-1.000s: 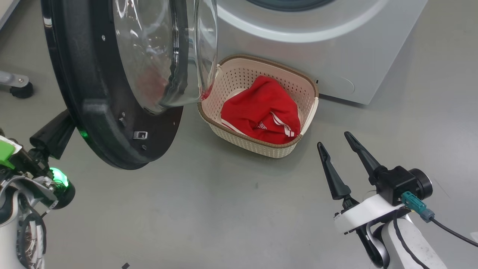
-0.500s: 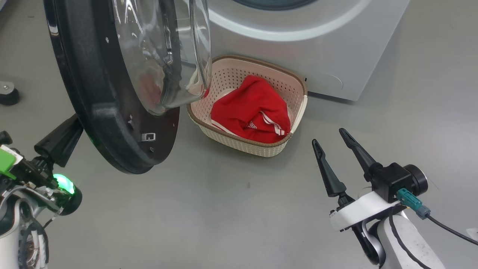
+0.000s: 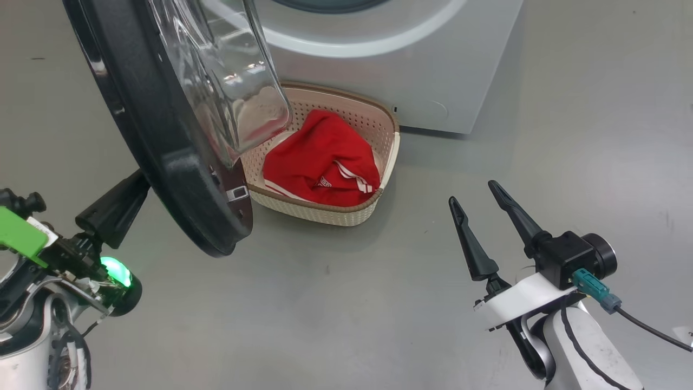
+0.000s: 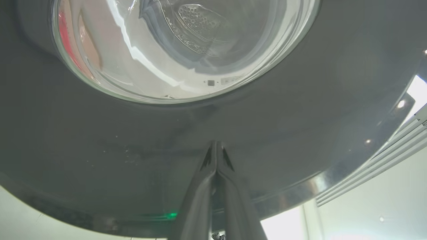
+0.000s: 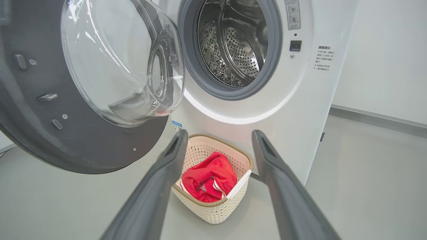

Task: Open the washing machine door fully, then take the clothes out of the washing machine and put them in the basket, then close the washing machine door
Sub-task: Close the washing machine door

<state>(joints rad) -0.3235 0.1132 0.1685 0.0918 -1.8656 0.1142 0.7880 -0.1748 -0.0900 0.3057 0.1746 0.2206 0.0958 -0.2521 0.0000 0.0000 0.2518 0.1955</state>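
Plainly the door (image 3: 162, 162) (half open) bulges toward the basket (image 3: 325, 214).

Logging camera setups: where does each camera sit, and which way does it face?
Head view: on the head, facing forward and down at the washing machine door, basket and clothes; left gripper lower left, right gripper lower right.
Left wrist view: on the left wrist, close to the door's black rim; own jaws shut.
Right wrist view: on the right wrist, facing the washing machine; own jaws open.
Shared: all three show the door.
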